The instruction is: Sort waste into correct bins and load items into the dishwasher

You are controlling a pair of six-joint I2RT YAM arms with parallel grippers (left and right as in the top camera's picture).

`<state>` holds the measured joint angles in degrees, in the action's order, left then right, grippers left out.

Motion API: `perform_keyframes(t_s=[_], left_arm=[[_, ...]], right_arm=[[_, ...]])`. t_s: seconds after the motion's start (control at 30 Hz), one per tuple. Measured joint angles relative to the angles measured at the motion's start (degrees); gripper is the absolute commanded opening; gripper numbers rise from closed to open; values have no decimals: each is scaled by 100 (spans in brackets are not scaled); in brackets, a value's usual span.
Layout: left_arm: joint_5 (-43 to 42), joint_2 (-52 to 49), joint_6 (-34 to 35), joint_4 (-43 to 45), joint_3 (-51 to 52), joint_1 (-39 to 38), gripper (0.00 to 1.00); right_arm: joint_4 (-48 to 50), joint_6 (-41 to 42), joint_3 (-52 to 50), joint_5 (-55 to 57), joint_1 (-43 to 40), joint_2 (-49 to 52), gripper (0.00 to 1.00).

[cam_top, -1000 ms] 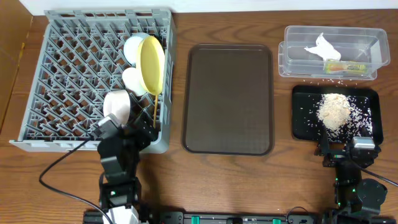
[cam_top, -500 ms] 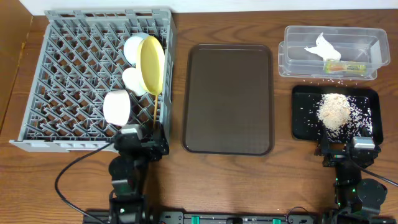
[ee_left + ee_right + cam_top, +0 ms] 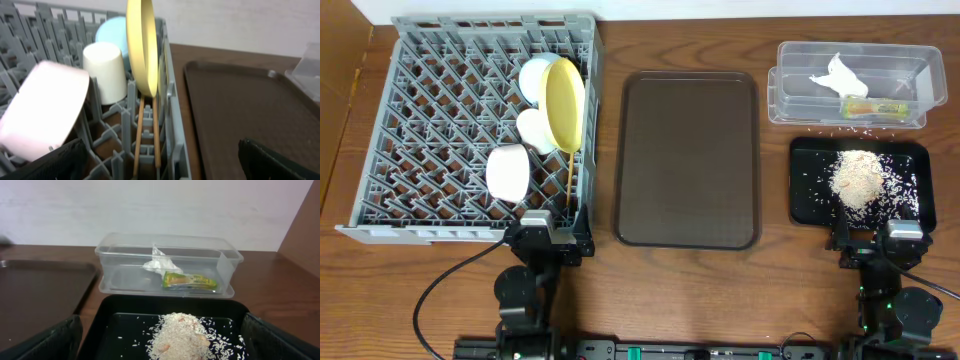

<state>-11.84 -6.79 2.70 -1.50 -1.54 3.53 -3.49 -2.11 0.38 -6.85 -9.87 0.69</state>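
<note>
The grey dish rack (image 3: 430, 120) holds the upright yellow plate (image 3: 565, 103), the light blue bowl (image 3: 535, 75) behind it, the white cup (image 3: 533, 127), the white bowl (image 3: 507, 172) and the chopsticks (image 3: 568, 180). My left gripper (image 3: 548, 240) is open and empty at the rack's front right corner. Its wrist view shows the plate (image 3: 142, 45), cup (image 3: 105, 72), white bowl (image 3: 42, 110) and chopsticks (image 3: 145, 130). My right gripper (image 3: 875, 240) is open and empty just in front of the black tray (image 3: 805, 190) with rice (image 3: 858, 178). The clear tub (image 3: 790, 95) holds the napkin (image 3: 840, 75) and wrapper (image 3: 873, 106).
A brown serving tray (image 3: 688, 160) lies between the rack and the bins; it also shows in the left wrist view (image 3: 250, 110). The right wrist view shows the tub (image 3: 115, 255), napkin (image 3: 160, 265), wrapper (image 3: 190, 281) and rice (image 3: 182, 335).
My left gripper has drawn back from the white bowl in the rack toward the table's front edge, leaving the bowl in the rack. The right arm has not moved.
</note>
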Motion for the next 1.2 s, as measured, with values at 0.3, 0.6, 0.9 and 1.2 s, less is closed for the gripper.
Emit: perform_keyframes(t_s=[0.3,0.6,0.9,1.2], left_arm=[[2,387,0,-4,0,-2,98],[374,616,184,-55,0,-2,98],[487,616,282,-66,0,-7,98],[361,616,-280,-48,0,-229,98]], right_arm=[[0,0,0,0,-2,0,99],[0,0,0,0,-2,0,99],[0,0,0,0,0,0,99],[0,0,0,0,-2,0,99]])
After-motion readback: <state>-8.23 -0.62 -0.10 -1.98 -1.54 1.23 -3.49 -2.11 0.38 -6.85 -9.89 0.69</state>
